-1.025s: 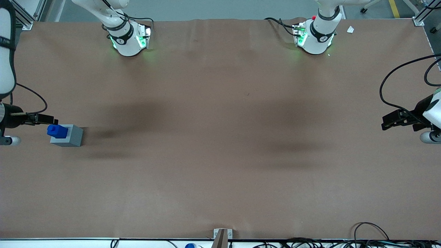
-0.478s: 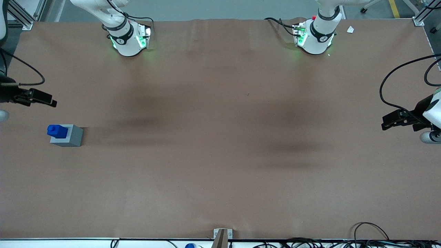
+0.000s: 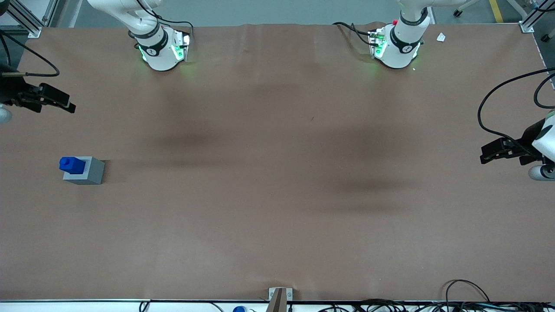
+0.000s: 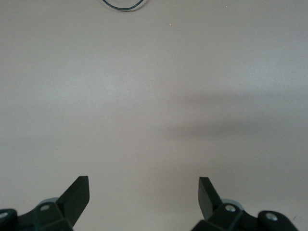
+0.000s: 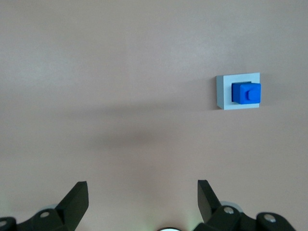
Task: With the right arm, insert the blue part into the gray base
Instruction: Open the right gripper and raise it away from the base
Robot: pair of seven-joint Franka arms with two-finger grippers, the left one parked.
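The blue part (image 3: 71, 164) stands upright in the hole of the gray base (image 3: 88, 171), which sits on the brown table toward the working arm's end. Its stub points up. Both show from above in the right wrist view, the blue part (image 5: 246, 92) seated in the gray base (image 5: 224, 92). My right gripper (image 3: 65, 104) is open and empty. It hangs high above the table, farther from the front camera than the base and well apart from it. In the right wrist view the gripper (image 5: 142, 192) has its fingers spread wide over bare table.
The brown table cover (image 3: 277, 173) spreads wide with nothing else on it. The two arm bases (image 3: 161, 47) (image 3: 396, 45) stand at the edge farthest from the front camera. Cables (image 3: 468, 303) lie along the nearest edge.
My right gripper has drawn up and away from the blue part and gray base, moving farther from the front camera. The blue part stays seated in the base.
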